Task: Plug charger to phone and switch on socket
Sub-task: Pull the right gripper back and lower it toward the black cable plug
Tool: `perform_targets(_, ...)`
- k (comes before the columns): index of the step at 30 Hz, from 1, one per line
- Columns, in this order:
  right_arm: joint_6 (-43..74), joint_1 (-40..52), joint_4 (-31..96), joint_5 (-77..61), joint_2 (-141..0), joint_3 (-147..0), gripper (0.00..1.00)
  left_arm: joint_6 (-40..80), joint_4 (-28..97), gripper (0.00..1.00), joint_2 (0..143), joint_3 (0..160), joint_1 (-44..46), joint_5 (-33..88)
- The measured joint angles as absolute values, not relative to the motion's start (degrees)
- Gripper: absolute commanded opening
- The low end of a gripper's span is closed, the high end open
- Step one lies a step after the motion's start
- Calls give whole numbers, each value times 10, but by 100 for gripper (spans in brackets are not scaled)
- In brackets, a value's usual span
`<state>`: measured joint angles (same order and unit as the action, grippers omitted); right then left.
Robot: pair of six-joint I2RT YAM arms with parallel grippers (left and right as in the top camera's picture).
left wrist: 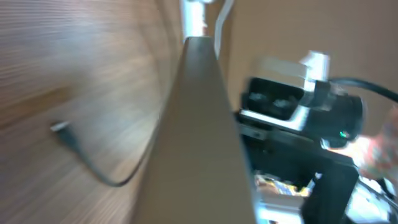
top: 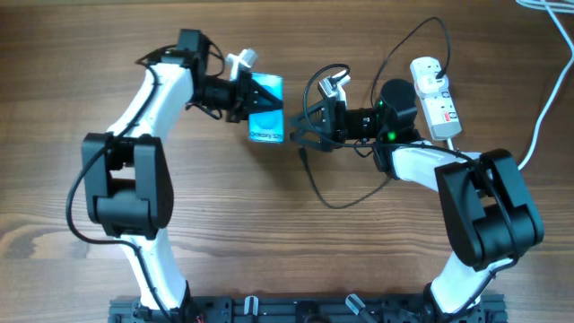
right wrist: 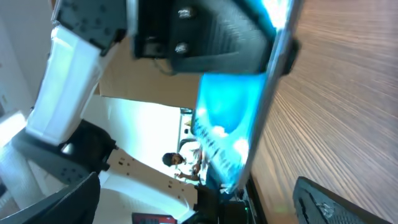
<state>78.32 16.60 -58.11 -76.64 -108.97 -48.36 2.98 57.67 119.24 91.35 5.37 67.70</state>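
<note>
The phone (top: pixel 266 100) shows a teal screen and is held in the air, with my left gripper (top: pixel 254 97) shut on it. Its screen faces the right wrist view, where the phone (right wrist: pixel 239 124) hangs from the left gripper's black fingers (right wrist: pixel 199 37). In the left wrist view the phone (left wrist: pixel 199 137) is a blurred edge. My right gripper (top: pixel 301 135) stands open just right of the phone, nothing between its fingers (right wrist: pixel 329 199). The charger (top: pixel 330 203) loops over the table, its plug tip (left wrist: pixel 59 126) lying loose on the wood. The socket (top: pixel 436 99) lies at the back right.
A thick white cord (top: pixel 545 99) runs from the socket area off the right edge. The right arm's body (left wrist: pixel 311 118) sits to the right of the phone. Bare wood table (top: pixel 269 251) stretches toward the front between the two arm bases.
</note>
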Motion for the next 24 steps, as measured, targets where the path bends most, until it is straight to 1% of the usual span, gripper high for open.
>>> perform_targets(3,784,166,-592,-767,-1089,-484,99,32,614,4,1192,914,14,638)
perform_targets(6,751,166,-576,-765,-1089,-484,99,36,640,4,1192,914,-14,621)
perform_targets(8,725,166,-521,-755,-1089,-484,99,37,656,4,1192,914,-18,615)
perform_targets(11,648,166,-426,-725,-1088,-484,98,37,662,4,1192,914,-15,613)
perform_targets(12,611,166,-395,-713,-1088,-483,93,37,663,4,1192,914,-12,613)
perform_targets(13,590,166,-375,-704,-1088,-483,84,37,663,4,1192,914,-10,612)
perform_targets(14,566,166,-361,-694,-1088,-482,81,37,663,4,1192,914,-7,612)
perform_targets(17,535,166,-347,-679,-1086,-482,81,37,664,4,1192,914,5,611)
perform_targets(20,514,166,-292,-648,-1050,-481,82,37,665,4,1192,914,15,610)
perform_targets(21,503,164,-264,-635,-1029,-482,84,37,665,4,1192,914,16,610)
perform_targets(24,448,157,-125,-580,-931,-485,86,37,667,4,1192,914,18,608)
